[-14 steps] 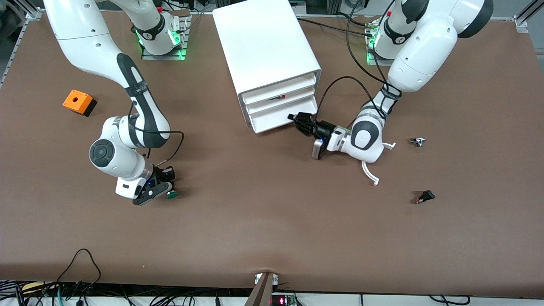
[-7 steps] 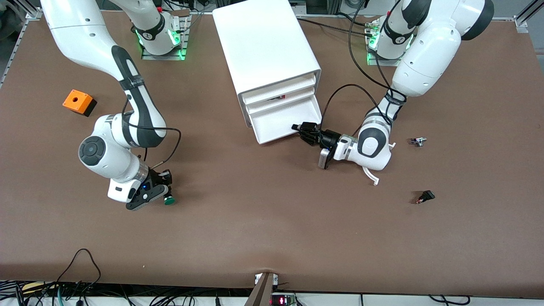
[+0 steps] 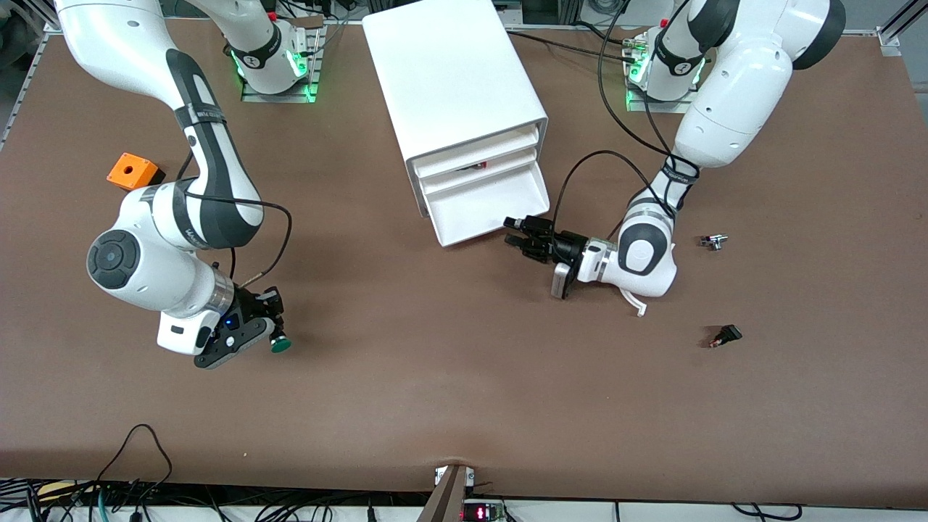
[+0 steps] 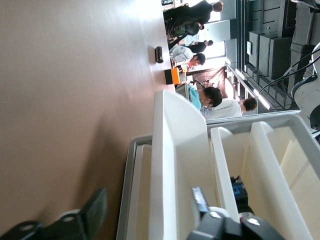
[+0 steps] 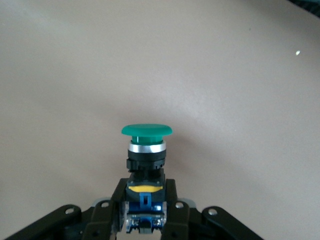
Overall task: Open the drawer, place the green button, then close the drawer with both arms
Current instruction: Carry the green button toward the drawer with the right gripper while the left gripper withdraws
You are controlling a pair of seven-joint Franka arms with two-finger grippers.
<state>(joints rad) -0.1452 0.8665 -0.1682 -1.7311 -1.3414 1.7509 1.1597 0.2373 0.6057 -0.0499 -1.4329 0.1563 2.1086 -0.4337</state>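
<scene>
Two arms split the work. Nearest the camera, toward the right arm's end of the desk (image 3: 464, 406), the right gripper (image 3: 270, 335) holds the button (image 3: 280, 345) by its blue rear, fingers clamped, green cap free, apparently lifted for carrying. Bare desk lies between it and the drawer (image 3: 487, 206). The left gripper (image 3: 516, 232), fingers spread, sits at the open drawer's front edge, its tray unobstructed.

Right pincer (image 3: 270, 335) clamped; left pincer (image 3: 516, 233) spread.
</scene>
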